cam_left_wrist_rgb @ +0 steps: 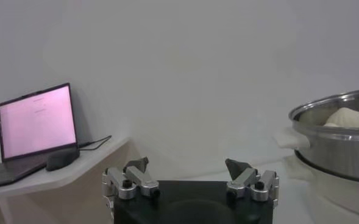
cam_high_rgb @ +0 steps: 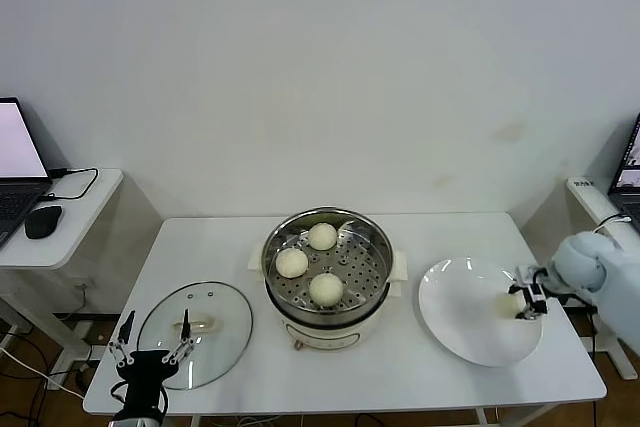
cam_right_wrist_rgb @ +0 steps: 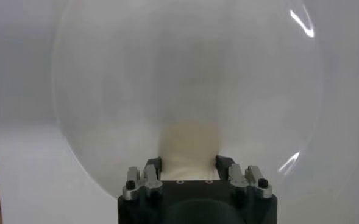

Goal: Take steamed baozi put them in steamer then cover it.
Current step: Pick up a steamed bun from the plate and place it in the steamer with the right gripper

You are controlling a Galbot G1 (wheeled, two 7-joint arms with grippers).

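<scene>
Three cream-white baozi (cam_high_rgb: 321,236) (cam_high_rgb: 291,262) (cam_high_rgb: 326,289) lie in the shiny steel steamer (cam_high_rgb: 374,241) at the table's middle. A further baozi (cam_high_rgb: 515,300) (cam_right_wrist_rgb: 188,145) rests on the white plate (cam_high_rgb: 460,317) at the right, and my right gripper (cam_high_rgb: 524,299) (cam_right_wrist_rgb: 189,162) is shut on it, one finger on each side. The glass cover (cam_high_rgb: 224,319) with its cream handle (cam_high_rgb: 196,325) lies flat on the table at the front left. My left gripper (cam_high_rgb: 152,340) (cam_left_wrist_rgb: 187,164) hangs open at the cover's near edge, nothing between its fingers.
A side table at the far left carries a laptop (cam_high_rgb: 17,169) (cam_left_wrist_rgb: 34,125) and a black mouse (cam_high_rgb: 42,220) (cam_left_wrist_rgb: 61,159). Another laptop (cam_high_rgb: 628,175) stands at the far right. The steamer rim (cam_left_wrist_rgb: 334,115) shows close by in the left wrist view.
</scene>
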